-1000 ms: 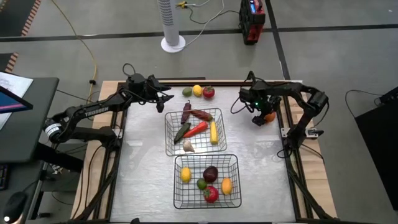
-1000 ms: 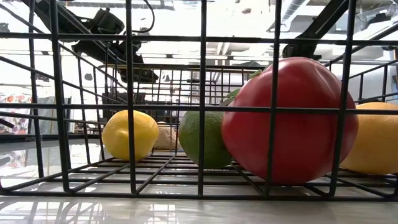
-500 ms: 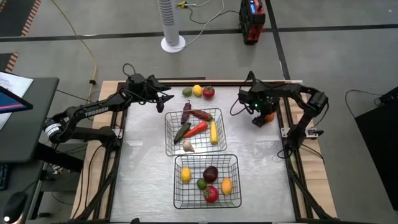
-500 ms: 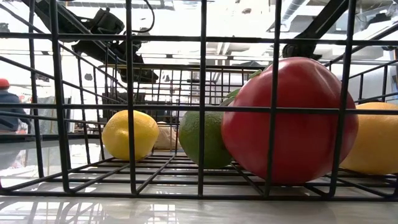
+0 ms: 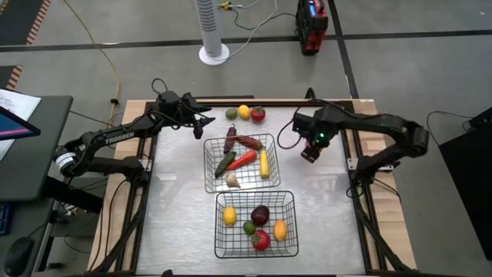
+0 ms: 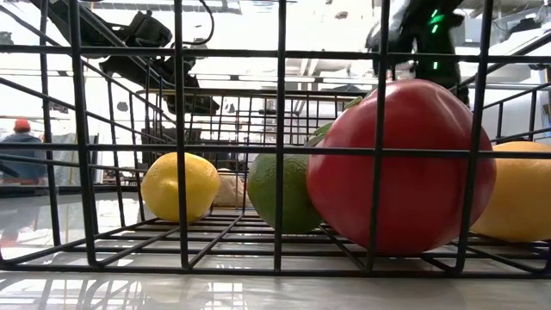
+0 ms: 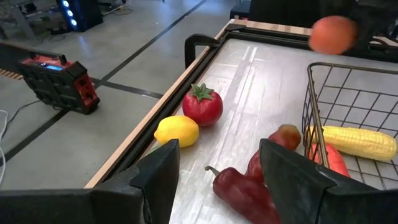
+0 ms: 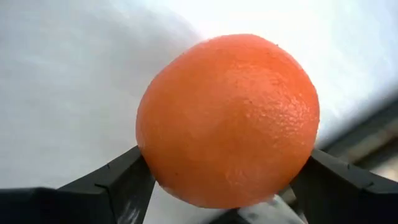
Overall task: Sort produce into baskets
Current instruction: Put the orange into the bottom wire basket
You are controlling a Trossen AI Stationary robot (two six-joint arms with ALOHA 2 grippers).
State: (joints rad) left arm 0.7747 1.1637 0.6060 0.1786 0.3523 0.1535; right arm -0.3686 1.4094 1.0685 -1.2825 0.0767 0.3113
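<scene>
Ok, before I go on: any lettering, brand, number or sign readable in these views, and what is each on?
"TROSSEN": white letters along the left arm in the high view, small but legible.
Red and black device on the floor beyond the table: whatever is on it is too small to read.
Papers on the stand at the far left: print too small to read.
Low view and both wrist views: no text visible.

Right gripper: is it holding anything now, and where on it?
Yes. The right gripper holds the orange, its fingers pressing opposite sides of its round body. The left gripper is open and holds nothing.
</scene>
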